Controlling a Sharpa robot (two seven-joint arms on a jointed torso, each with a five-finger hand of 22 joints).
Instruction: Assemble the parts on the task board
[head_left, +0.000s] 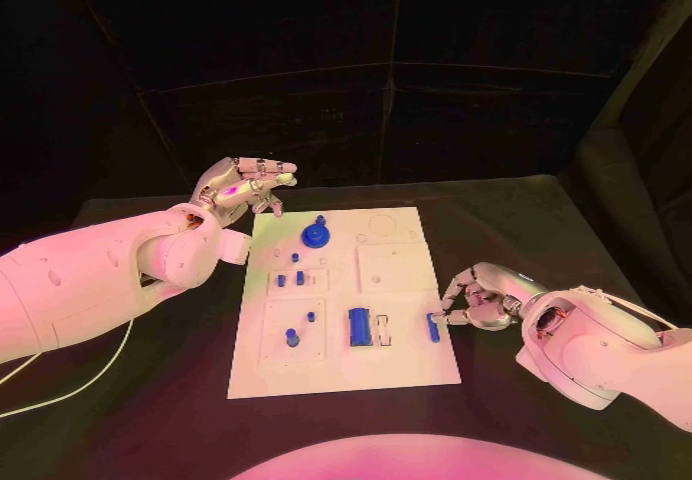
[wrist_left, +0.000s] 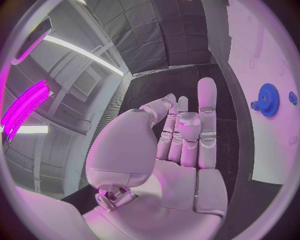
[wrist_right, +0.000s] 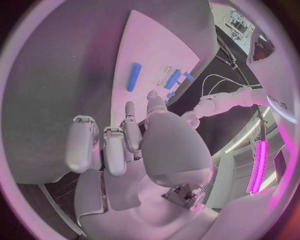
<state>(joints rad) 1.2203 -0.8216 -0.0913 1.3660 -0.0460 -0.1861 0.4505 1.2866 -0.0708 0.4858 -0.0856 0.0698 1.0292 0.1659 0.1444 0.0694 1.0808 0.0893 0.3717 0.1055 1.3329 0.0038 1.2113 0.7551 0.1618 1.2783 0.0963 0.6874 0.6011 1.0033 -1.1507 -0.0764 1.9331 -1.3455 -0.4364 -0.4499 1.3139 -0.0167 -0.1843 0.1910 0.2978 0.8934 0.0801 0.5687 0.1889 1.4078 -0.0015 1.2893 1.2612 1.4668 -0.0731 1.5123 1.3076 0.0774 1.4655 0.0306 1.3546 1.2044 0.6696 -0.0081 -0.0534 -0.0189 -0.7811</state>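
- The right hand's fingers (head_left: 464, 296) are curled down over the near right edge of the task board (head_left: 404, 370), their tips close around a small blue bar (head_left: 433, 328); from the head view I cannot tell whether they actually pinch it or only hang just above it.
- In the right wrist view those fingers (wrist_right: 106, 150) lie side by side and bent, with nothing visibly between them, and a blue bar (wrist_right: 133, 76) lies flat on the white board beyond the fingertips.
- The left hand (head_left: 242, 185) is raised off the far left corner of the board, fingers loosely curled and slightly apart, holding nothing.
- The left wrist view shows its fingers (wrist_left: 187, 131) extended together, empty, with the blue gear (wrist_left: 268, 99) well off to their side on the board.
- Just inward of the right fingertips lies a thick blue cylinder (head_left: 359, 327), with a pale slot beside it.
- Further from them, towards the left hand, a blue peg (head_left: 293, 338) sits in a near panel and two small blue pins (head_left: 290, 279) stand in the middle panel.
- The gear (head_left: 316, 236) lies on the far part of the board, near the left hand's fingers but apart from them.
- The board lies on the black table (head_left: 548, 230).
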